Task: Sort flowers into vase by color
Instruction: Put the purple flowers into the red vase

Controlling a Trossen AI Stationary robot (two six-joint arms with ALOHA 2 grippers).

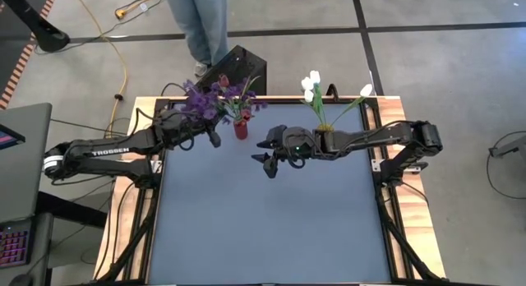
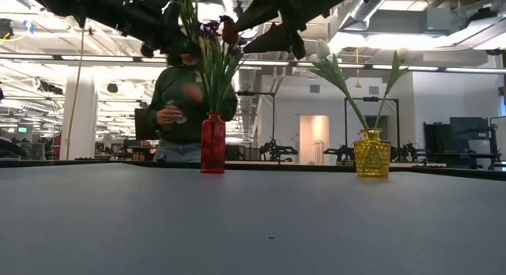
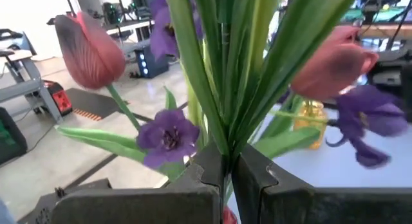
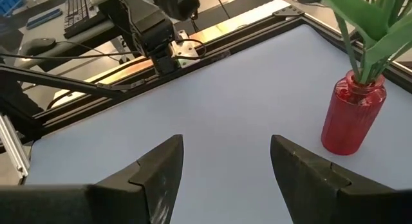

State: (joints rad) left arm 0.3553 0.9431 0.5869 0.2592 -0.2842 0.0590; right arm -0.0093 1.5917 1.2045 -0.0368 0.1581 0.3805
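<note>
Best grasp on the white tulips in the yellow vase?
Grip the bare stems just above the neck of the yellow vase, coming in level from the open table side. The white tulips splay wide higher up, but the stems converge there. The right gripper is open and free.

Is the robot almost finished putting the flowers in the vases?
Nearly. The white tulips already stand in the yellow vase. The left gripper is shut on the purple and red flowers' stems, above the red vase. No flowers lie loose on the table. The right gripper is open and empty.
</note>
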